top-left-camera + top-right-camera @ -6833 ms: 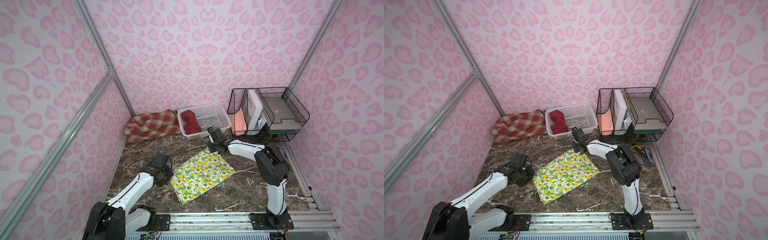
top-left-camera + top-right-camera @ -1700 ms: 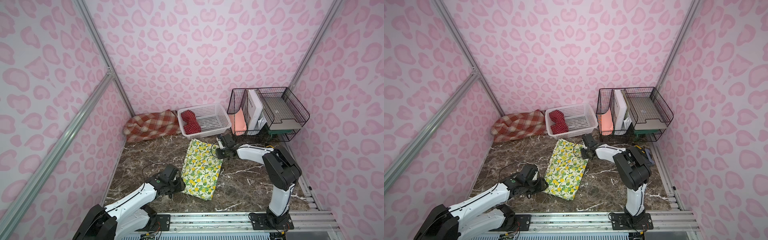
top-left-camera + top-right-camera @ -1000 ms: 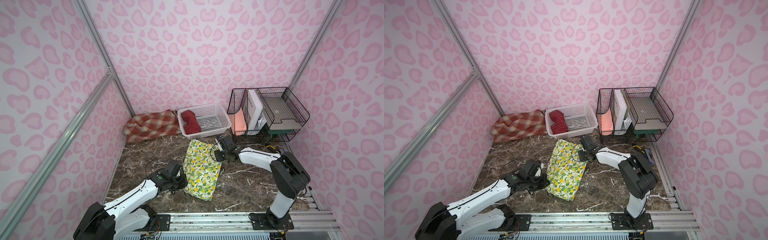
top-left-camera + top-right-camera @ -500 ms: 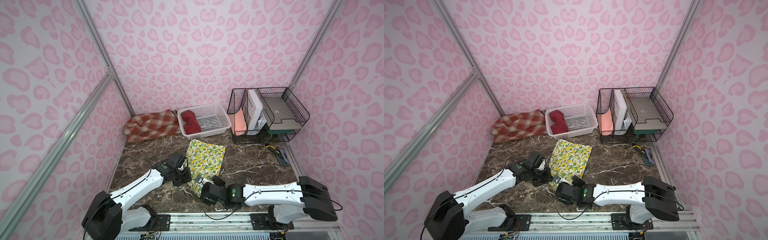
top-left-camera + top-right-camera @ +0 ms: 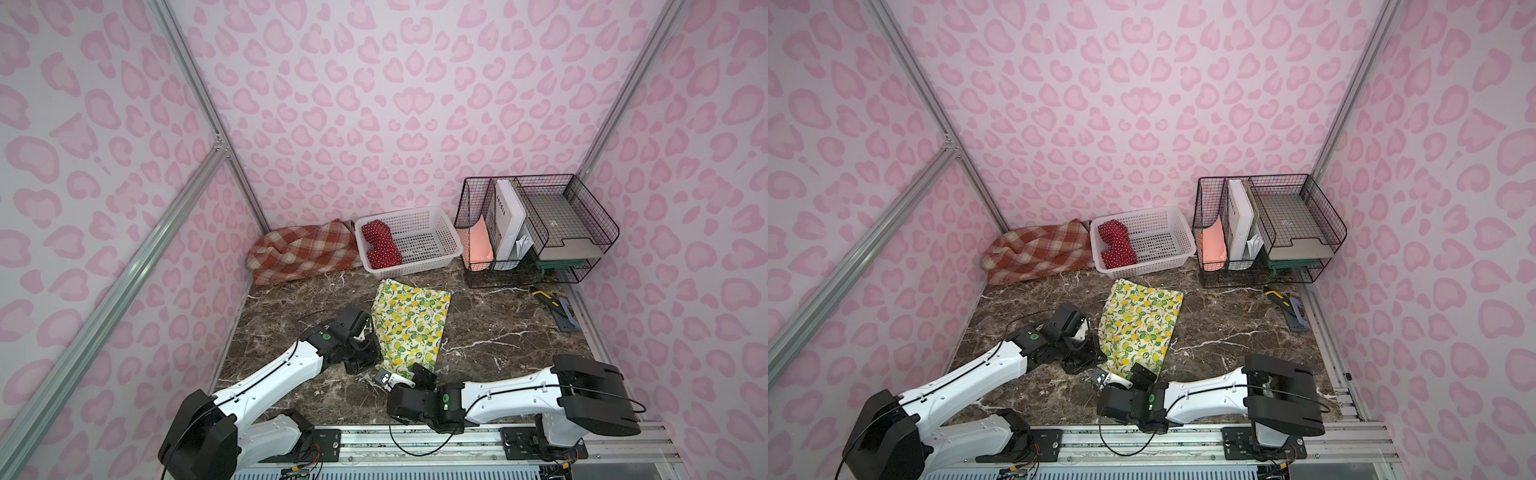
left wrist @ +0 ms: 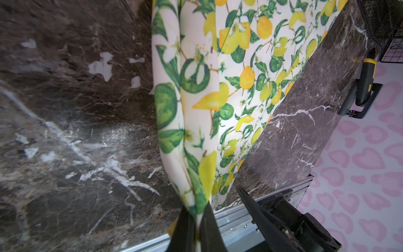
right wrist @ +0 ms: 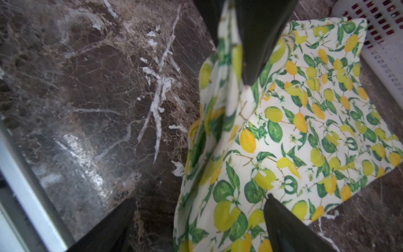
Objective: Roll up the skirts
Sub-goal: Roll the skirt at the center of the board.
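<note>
My left pincer [image 6: 194, 216] is clamped on the 7 o'clock corner of the lemon skirt [image 5: 409, 328]. My right pincer [image 5: 405, 374] gapes wide astride the near hem. The skirt lies flat mid-bench [image 5: 498, 332], its long axis running from both pincers toward 12 o'clock, with bare marble at 3 o'clock.

Glossy veined stone tabletop [image 5: 498, 332], matt cloth skirt [image 5: 409, 324]

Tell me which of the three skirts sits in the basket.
The red polka-dot skirt, inside the white basket. The plaid skirt lies heaped beside it, and the lemon-print skirt is spread on the table.
</note>
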`<state>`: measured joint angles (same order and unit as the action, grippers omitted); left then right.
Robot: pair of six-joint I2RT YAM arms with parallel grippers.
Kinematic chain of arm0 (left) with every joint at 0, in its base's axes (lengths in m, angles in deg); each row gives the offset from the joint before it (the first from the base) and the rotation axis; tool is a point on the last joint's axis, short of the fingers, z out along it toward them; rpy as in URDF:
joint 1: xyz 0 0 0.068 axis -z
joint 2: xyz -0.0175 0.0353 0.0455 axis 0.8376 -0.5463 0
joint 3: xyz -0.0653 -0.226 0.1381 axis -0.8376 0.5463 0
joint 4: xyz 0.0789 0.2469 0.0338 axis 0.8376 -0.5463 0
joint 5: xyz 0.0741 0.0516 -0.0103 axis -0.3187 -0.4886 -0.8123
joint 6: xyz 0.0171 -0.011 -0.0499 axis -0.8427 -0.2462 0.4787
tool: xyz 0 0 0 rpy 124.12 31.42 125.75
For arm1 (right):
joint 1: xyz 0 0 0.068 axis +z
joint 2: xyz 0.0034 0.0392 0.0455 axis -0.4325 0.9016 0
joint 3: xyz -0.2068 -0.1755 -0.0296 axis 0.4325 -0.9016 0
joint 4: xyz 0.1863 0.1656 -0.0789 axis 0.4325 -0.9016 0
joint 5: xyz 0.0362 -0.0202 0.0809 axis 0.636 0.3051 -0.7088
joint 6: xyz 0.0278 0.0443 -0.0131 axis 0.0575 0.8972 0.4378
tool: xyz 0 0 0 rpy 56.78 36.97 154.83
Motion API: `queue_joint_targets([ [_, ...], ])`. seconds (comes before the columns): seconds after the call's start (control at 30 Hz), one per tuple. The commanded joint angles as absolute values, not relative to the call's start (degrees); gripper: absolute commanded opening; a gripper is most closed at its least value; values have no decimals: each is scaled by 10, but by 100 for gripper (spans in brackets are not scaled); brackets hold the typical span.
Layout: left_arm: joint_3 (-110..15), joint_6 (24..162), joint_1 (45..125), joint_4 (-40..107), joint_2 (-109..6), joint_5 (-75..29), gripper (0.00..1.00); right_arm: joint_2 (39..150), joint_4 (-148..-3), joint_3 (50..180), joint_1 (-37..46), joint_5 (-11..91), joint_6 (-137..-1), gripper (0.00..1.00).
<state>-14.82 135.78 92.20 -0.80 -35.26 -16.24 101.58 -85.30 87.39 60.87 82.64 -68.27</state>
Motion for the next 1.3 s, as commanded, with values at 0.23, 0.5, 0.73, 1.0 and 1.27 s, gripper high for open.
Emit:
queue_joint_targets([
  [0.23, -104, 1390, 920, -7, -308, -169, 0, 1074, -829, 888, 606, 1005, -671, 89],
  [0.5, -76, 1400, 920, -9, -288, -174, 0, 1070, -820, 897, 609, 1030, -700, 86],
  [0.73, -76, 1393, 920, -20, -288, -178, 0, 1091, -847, 907, 627, 1053, -706, 81],
  [1.0, -64, 1392, 916, -29, -282, -177, 0, 1095, -872, 918, 642, 1052, -715, 46],
  [1.27, -70, 1382, 900, -70, -265, -183, 26, 1116, -861, 926, 643, 964, -766, 0],
])
